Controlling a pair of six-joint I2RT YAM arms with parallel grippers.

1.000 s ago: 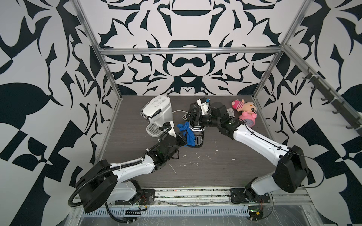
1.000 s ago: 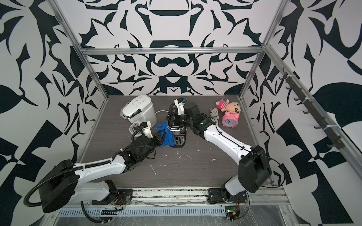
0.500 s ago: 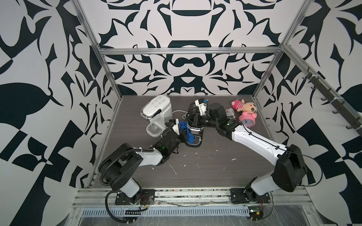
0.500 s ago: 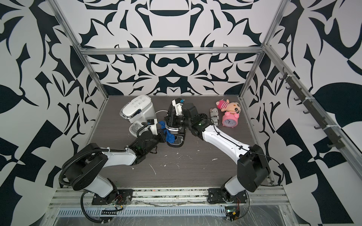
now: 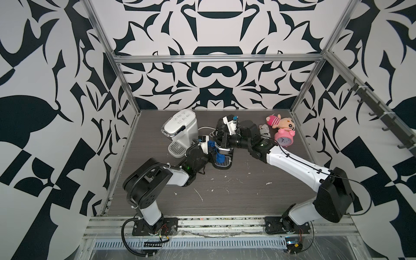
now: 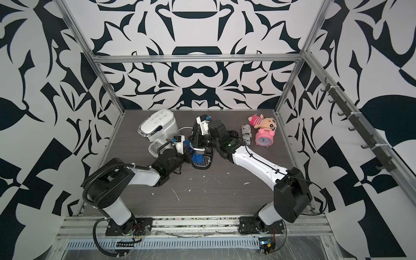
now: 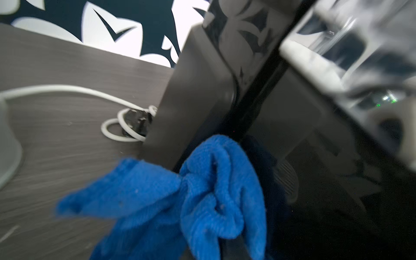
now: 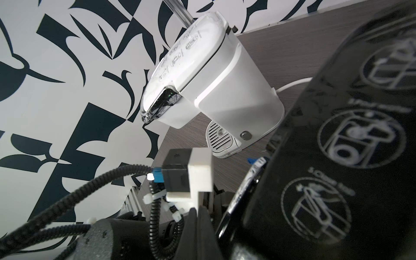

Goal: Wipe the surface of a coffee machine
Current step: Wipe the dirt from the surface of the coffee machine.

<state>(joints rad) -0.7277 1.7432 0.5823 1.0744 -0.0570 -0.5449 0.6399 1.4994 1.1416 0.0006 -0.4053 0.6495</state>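
A blue terry cloth (image 7: 213, 191) is clamped in the left gripper (image 5: 213, 150), touching the glossy black coffee machine (image 7: 198, 94); the right gripper (image 5: 224, 141) is closed beside its top.

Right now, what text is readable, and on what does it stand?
"ex": on the wrapped roll beside the clock; the rest unreadable.
White machine lid: markings, too blurred.
Black machine top: icon captions, too blurred.
Clock dial: numbers too small.
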